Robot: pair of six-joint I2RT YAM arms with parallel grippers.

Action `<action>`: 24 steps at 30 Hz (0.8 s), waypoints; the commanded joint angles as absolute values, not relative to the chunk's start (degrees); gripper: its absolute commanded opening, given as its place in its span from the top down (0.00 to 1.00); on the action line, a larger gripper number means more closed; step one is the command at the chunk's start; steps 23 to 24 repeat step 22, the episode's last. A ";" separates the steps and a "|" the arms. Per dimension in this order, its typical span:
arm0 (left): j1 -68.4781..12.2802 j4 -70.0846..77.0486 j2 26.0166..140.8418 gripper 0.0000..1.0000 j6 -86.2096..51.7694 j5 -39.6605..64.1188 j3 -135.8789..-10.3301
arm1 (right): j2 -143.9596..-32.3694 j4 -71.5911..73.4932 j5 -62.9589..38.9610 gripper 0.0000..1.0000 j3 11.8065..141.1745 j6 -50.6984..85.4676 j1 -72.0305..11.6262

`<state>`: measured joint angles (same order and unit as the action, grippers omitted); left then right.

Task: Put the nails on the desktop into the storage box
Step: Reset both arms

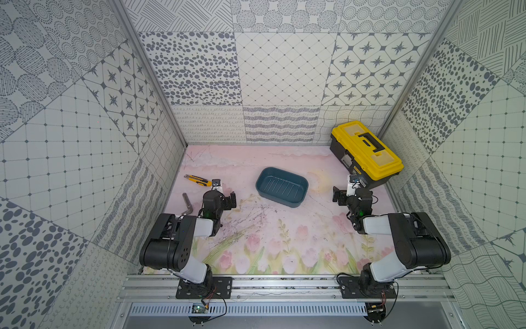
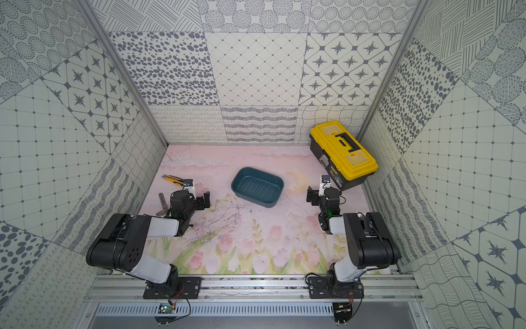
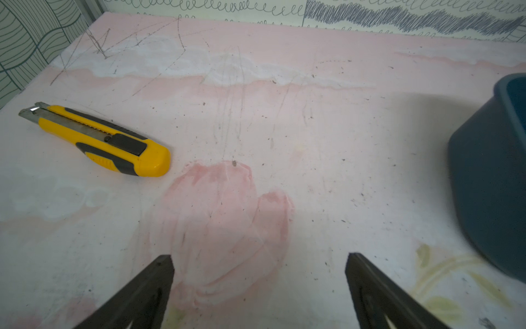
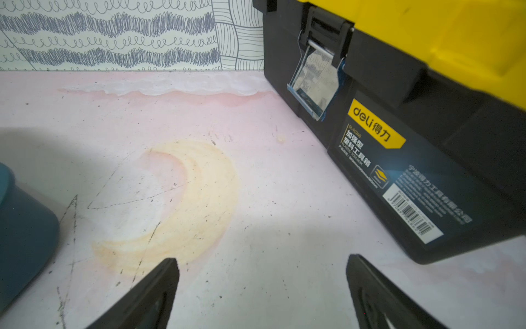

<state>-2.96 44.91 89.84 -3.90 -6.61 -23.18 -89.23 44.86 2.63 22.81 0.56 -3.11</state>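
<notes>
Left pincer wide open, empty; right pincer same; storage box between

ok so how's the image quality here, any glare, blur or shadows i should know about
In both top views the light is even, though the wide lens splays the walls outward; in the left wrist view the utility knife is sharp while the storage box is blurred and shadows the desktop; in the right wrist view the metal latch on the toolbox glares.
</notes>
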 commanded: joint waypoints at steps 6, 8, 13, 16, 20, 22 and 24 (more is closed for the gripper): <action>-2.45 48.17 90.01 0.00 -3.91 -4.53 -23.53 | -88.95 47.81 2.14 0.03 23.58 0.97 -2.90; -2.40 48.17 90.04 0.00 -3.89 -4.50 -23.50 | -88.95 47.81 2.10 0.03 23.55 0.97 -2.90; -2.44 48.09 90.01 0.00 -3.92 -4.48 -23.47 | -88.95 47.70 2.03 0.03 23.62 1.05 -2.90; -2.42 47.74 90.13 0.01 -3.87 -4.33 -23.82 | -89.01 47.61 1.97 0.03 23.64 1.05 -2.81; -2.44 47.80 90.08 0.00 -3.90 -4.36 -23.69 | -89.07 47.55 1.73 0.03 23.72 1.08 -2.72; -2.46 47.90 90.05 0.01 -3.91 -4.33 -23.65 | -88.95 47.55 1.69 0.03 23.69 1.10 -2.64; -2.46 47.90 90.05 0.01 -3.91 -4.33 -23.65 | -88.95 47.55 1.69 0.03 23.69 1.10 -2.64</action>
